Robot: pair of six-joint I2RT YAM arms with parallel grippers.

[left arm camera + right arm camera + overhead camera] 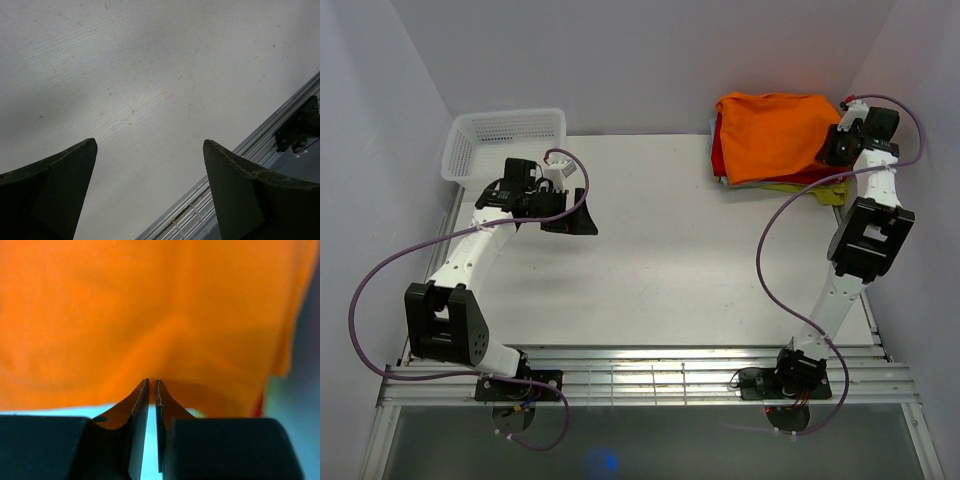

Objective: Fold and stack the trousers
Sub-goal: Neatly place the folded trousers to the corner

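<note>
The orange trousers [775,135] lie folded on top of a stack of folded cloths at the table's far right. My right gripper [830,150] is at their right edge. In the right wrist view the trousers [150,310] fill the frame. The right gripper [152,382] has its jaws shut to a thin slit, tips against the cloth's lower edge, with no cloth seen between them. My left gripper [582,215] hangs open and empty over the bare table on the left, and it also shows in the left wrist view [150,142].
A white basket [505,135] stands at the far left corner, just behind the left arm. Red cloth [717,150] and yellow-green cloth [800,187] show under the trousers. The table's front rail [260,145] shows in the left wrist view.
</note>
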